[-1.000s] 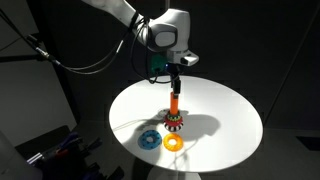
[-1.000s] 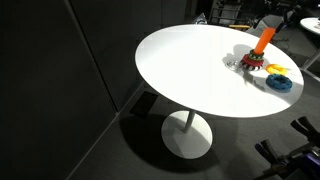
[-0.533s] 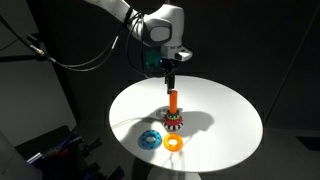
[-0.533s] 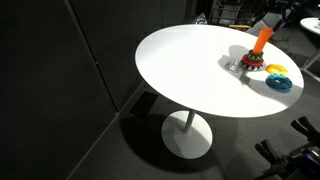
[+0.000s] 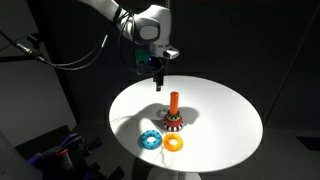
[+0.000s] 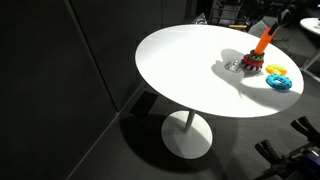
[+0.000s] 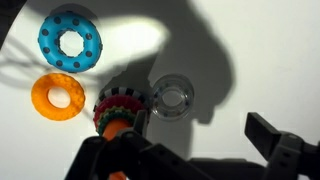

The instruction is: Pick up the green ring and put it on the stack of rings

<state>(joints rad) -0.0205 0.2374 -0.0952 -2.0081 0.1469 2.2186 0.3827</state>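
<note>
The stack of rings is an upright orange peg point(image 5: 172, 101) with red, black-and-white and green rings at its base; it shows in both exterior views point(image 6: 262, 41). In the wrist view the stack point(image 7: 120, 105) sits at lower left, and a thin strip of the green ring point(image 7: 101, 119) shows around the peg above the red ring, partly hidden by my gripper's body. My gripper point(image 5: 158, 86) hangs above the table, up and to the side of the peg top. Its jaws point(image 7: 185, 150) are wide open and empty.
A blue, dark-spotted ring point(image 7: 70, 40) and a yellow ring point(image 7: 58, 95) lie on the white round table point(image 5: 225, 115) beside the stack. A clear ring point(image 7: 172, 98) lies next to the stack's base. The surroundings are dark.
My gripper was at the top of the orange peg; it has moved off to the side, away from the peg, with its jaws empty.
</note>
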